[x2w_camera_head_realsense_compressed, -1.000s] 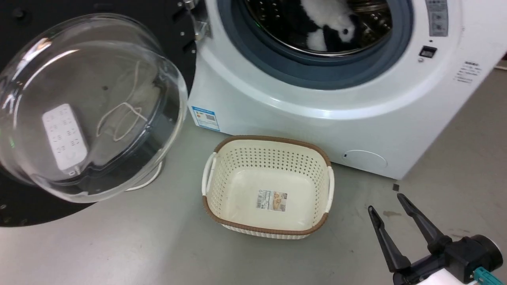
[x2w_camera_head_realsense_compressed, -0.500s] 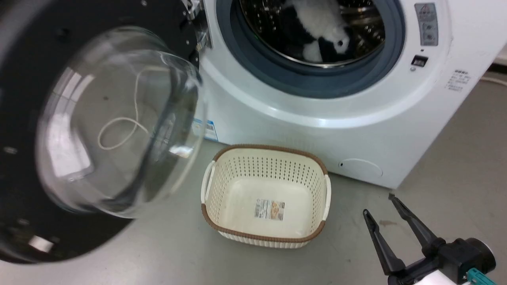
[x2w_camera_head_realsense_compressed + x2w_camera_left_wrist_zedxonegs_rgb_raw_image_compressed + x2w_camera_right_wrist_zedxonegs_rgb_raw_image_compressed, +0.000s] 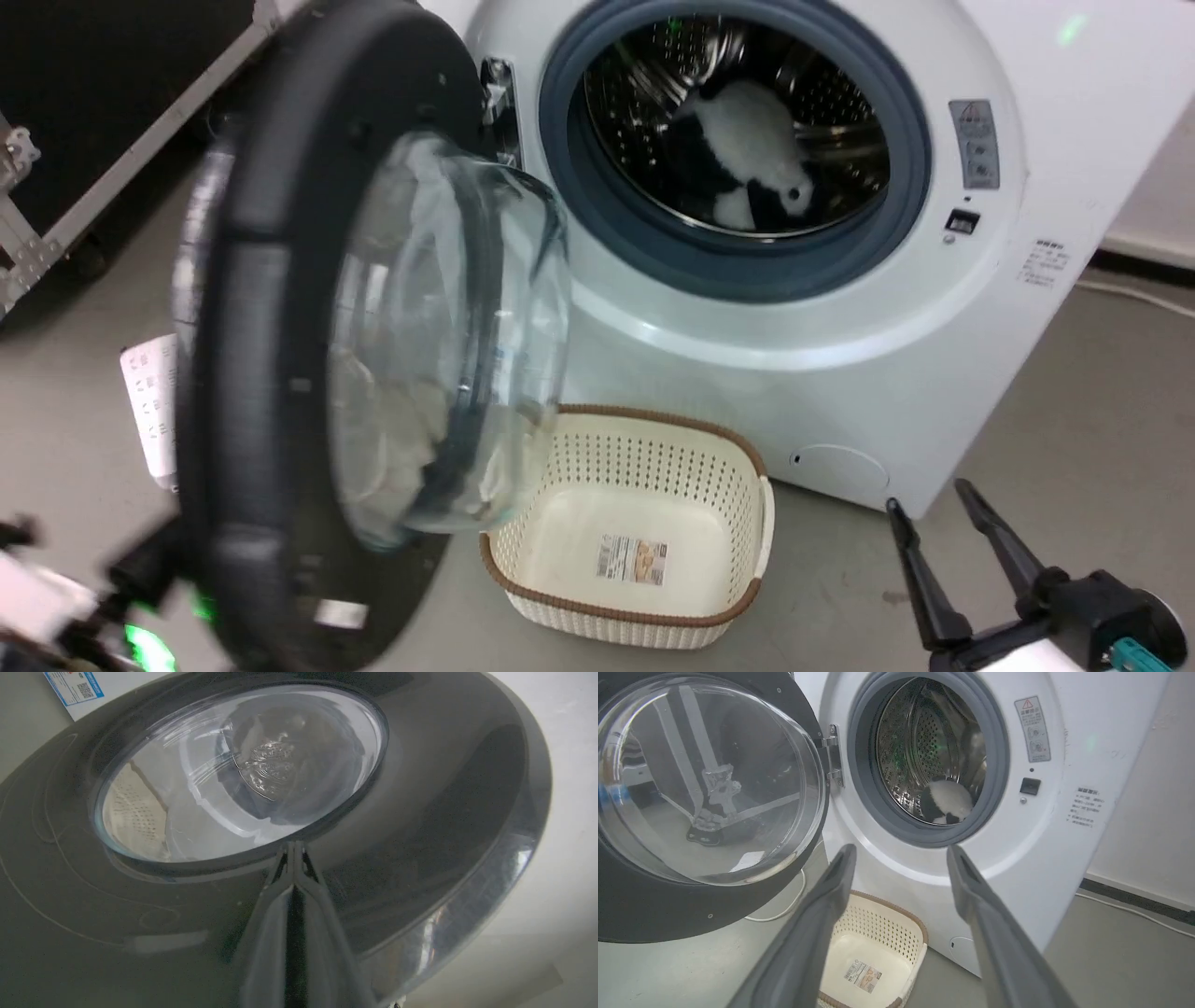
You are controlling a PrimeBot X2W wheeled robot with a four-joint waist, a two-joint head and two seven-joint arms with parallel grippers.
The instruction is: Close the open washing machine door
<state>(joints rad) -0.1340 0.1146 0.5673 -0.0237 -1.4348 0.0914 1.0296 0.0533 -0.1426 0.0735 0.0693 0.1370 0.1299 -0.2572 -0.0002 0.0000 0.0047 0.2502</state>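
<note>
The washing machine door [image 3: 252, 392] stands about half open, seen almost edge-on, its clear glass bowl [image 3: 448, 336] bulging toward the white washing machine [image 3: 840, 373]. My left gripper [image 3: 292, 845] is shut with nothing between its fingers, and its tips rest on the door's dark outer face [image 3: 420, 826] just below the window. The left arm [image 3: 47, 597] is a blur behind the door at the lower left. My right gripper [image 3: 929, 499] hangs open and empty over the floor to the right of the machine's front; it [image 3: 901, 850] faces the round opening [image 3: 929, 756].
A black-and-white plush toy [image 3: 747, 159] lies in the steel drum. A cream perforated basket [image 3: 653, 417] stands on the floor before the machine, partly under the door's bowl. A white power strip lies on the floor at left, and a black case [image 3: 93, 75] stands behind it.
The door has swung from wide open to about halfway toward the machine. The camera has shifted too, showing more of the drum. My right gripper has barely moved.
</note>
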